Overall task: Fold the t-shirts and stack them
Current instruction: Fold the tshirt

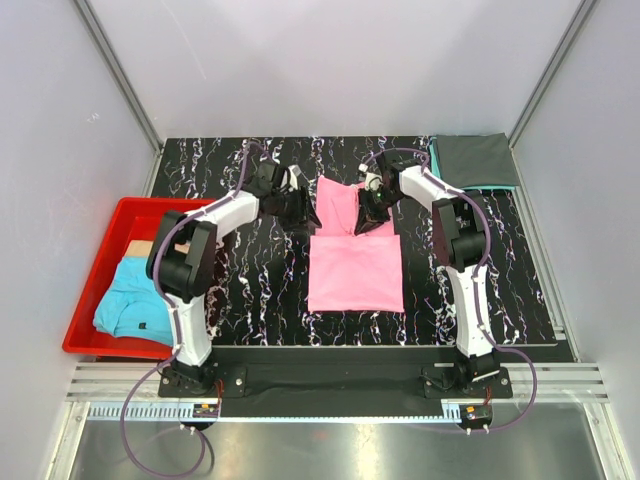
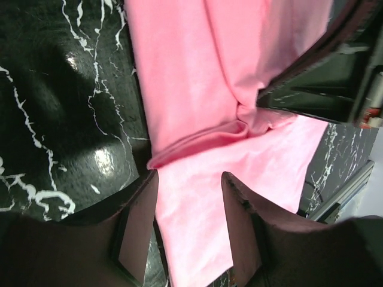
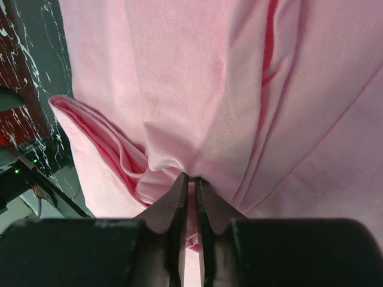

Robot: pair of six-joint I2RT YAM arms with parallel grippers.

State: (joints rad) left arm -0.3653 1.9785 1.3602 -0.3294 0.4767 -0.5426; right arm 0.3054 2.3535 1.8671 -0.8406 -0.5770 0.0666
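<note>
The bright pink t-shirt (image 1: pixel 355 270) lies part-folded mid-table, its far part (image 1: pixel 338 198) bunched between my grippers. My right gripper (image 1: pixel 367 215) is shut on a fold of the pink cloth (image 3: pixel 197 119), the jaws pinched together at the crease (image 3: pixel 191 179). My left gripper (image 1: pixel 305 212) is open at the shirt's left edge, its fingers (image 2: pixel 140 221) spread over the pink cloth (image 2: pixel 197 89) and not gripping it. The right gripper also shows in the left wrist view (image 2: pixel 323 78). A folded dark grey shirt (image 1: pixel 475 158) lies on a teal one (image 1: pixel 436 160) at the back right.
A red plastic bin (image 1: pixel 100 235) stands at the table's left edge and holds a crumpled light blue shirt (image 1: pixel 135 300) with a small dark mark and a bit of tan cloth (image 1: pixel 140 248). Grey walls close in both sides and the back.
</note>
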